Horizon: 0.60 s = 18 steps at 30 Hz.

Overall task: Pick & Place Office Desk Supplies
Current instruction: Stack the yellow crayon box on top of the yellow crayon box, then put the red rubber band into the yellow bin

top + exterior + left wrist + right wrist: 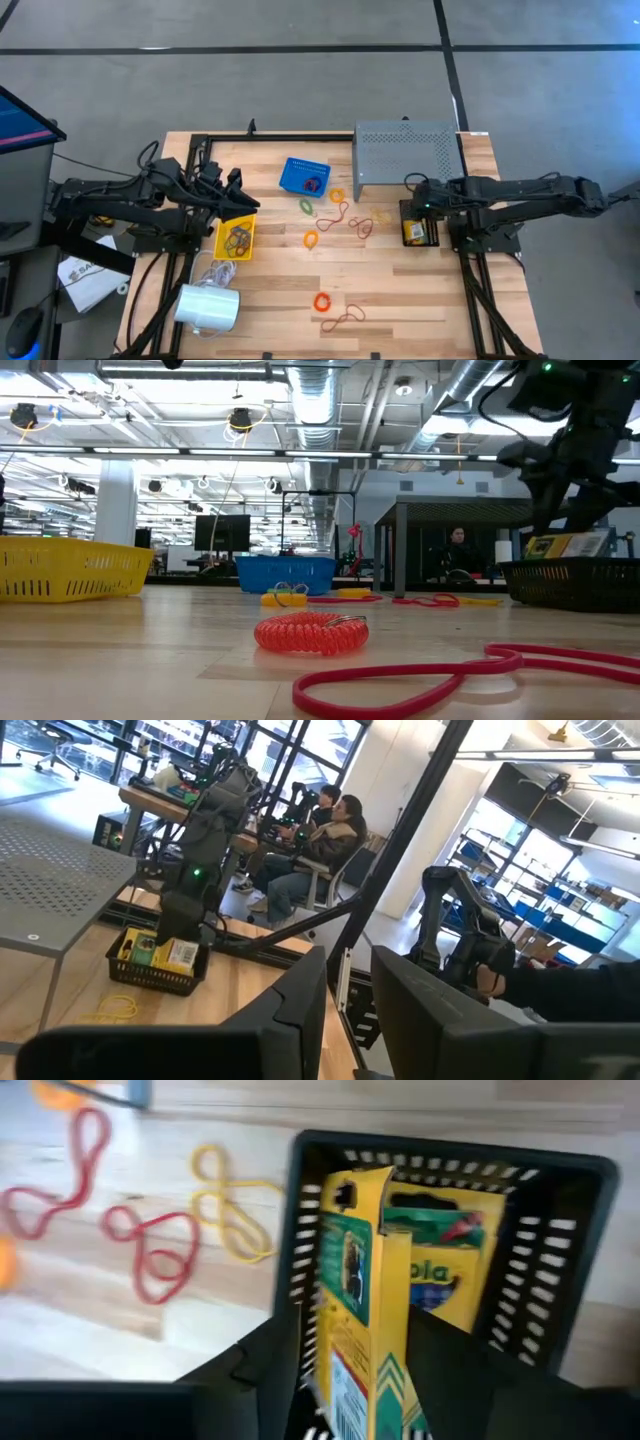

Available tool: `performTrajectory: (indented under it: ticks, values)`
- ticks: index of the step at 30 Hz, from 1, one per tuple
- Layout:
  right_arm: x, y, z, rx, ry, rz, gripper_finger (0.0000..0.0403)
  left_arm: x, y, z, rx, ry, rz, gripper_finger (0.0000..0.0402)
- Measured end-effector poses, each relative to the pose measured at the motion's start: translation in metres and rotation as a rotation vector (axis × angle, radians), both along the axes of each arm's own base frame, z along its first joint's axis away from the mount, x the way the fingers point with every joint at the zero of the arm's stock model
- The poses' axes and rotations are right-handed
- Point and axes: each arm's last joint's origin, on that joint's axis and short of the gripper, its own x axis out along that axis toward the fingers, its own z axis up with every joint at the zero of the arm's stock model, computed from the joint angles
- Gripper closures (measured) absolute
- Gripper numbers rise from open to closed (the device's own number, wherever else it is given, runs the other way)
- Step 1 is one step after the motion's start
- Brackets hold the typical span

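Here I had the right gripper (365, 1370) partly open just above a crayon box (362, 1310) — inside the black basket (570, 1210); the left gripper (238, 200) hovered over the yellow basket (222, 240) — fingers parted, empty.

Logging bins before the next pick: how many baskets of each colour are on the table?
Yellow basket: 1
Blue basket: 1
Black basket: 1
Total: 3
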Motion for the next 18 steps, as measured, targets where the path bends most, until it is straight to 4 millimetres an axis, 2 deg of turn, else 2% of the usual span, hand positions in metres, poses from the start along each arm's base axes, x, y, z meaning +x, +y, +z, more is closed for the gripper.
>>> performTrajectory:
  ticks: [5, 12, 15, 18]
  values:
    - [-0.006, 0.003, 0.012, -0.023, -0.037, 0.012, 0.0255, 0.0, 0.0, 0.0, 0.0, 0.003, 0.0, 0.0323]
    - [-0.015, 0.003, 0.02, -0.034, 0.02, 0.002, 0.0275, 0.0, 0.0, 0.0, 0.0, 0.003, 0.0, 0.0323]
    - [-0.013, 0.003, 0.02, -0.028, -0.001, 0.019, 0.0274, 0.0, 0.0, 0.0, 0.0, 0.003, 0.0, 0.0323]
    - [-0.002, 0.006, 0.025, -0.044, -0.114, 0.069, 0.0273, 0.0, 0.0, -0.001, 0.0, 0.007, 0.0, 0.0323]
